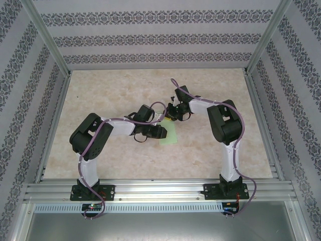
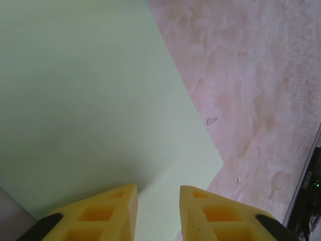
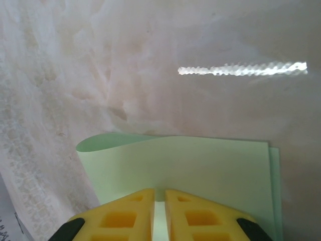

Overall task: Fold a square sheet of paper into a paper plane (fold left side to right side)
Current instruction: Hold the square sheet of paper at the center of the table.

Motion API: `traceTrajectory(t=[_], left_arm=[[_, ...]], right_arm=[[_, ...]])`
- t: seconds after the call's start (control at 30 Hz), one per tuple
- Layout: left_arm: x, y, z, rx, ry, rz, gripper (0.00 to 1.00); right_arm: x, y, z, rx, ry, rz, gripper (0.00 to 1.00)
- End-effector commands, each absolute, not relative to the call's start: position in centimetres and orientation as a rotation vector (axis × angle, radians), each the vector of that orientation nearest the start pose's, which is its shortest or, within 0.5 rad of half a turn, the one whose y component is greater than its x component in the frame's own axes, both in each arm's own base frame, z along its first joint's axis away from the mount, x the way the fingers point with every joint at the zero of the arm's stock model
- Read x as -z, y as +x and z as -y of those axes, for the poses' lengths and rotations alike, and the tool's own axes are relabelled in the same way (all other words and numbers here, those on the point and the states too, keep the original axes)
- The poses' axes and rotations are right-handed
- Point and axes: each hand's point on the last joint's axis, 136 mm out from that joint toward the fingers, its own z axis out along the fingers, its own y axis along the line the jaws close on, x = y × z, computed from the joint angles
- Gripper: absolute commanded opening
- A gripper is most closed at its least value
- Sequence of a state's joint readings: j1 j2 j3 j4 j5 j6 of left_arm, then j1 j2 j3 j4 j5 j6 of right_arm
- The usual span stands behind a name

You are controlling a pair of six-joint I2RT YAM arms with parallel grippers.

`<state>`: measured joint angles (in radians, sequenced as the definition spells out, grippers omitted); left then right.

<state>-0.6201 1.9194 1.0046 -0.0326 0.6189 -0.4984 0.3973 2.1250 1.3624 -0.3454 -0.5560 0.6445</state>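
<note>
One sheet of paper [image 1: 169, 135], pale green, lying near the middle of the counter [image 1: 125, 90], with both arms bent in over it.

Left fingers [image 2: 118, 207]: parted, a clear gap between the yellow tips. Set low over the near edge of the sheet, which lies flat and shows through the gap. Nothing clamped between them.

Right fingers [image 3: 131, 213]: almost closed, only a thin slit left, with green paper showing inside the slit. Cannot tell if the paper is pinched there or only touched from above.

From the right wrist, two layers to see: upper layer curling up at its left corner, lower layer showing as a narrow strip along the right side.

From above, only part of the sheet's left side covered by the left wrist, a large green part free. Tips of both pairs too small and dark there to judge. From the left wrist, sheet cut off at the left and top borders.
</note>
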Motion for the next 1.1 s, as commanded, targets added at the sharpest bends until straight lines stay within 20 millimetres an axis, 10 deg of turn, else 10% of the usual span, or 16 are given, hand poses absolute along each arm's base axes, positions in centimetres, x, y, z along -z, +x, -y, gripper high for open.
traceTrajectory(t=[0.0, 0.17, 0.3, 0.63, 1.07], left_arm=[[-1.5, 29.3, 32.6, 1.149, 0.432, -2.696, 0.29], [-1.0, 29.1, 32.5, 1.138, 0.423, -2.712, 0.29], [-1.2, 29.2, 32.6, 1.133, 0.425, -2.709, 0.29], [-1.3, 29.6, 32.6, 1.099, 0.425, -2.718, 0.3], [-2.1, 30.0, 32.7, 1.1, 0.425, -2.704, 0.3]], right_arm=[[-3.6, 42.1, -25.7, -0.989, 0.156, -2.773, 0.2], [-9.8, 43.5, -22.7, -0.942, 0.147, -2.651, 0.34], [-11.8, 41.0, -20.5, -0.911, 0.127, -2.644, 0.43], [-7.5, 29.1, -21.5, -0.955, 0.149, -2.798, 0.22], [-1.8, 26.8, -21.8, -0.814, 0.155, -2.945, 0.17]])
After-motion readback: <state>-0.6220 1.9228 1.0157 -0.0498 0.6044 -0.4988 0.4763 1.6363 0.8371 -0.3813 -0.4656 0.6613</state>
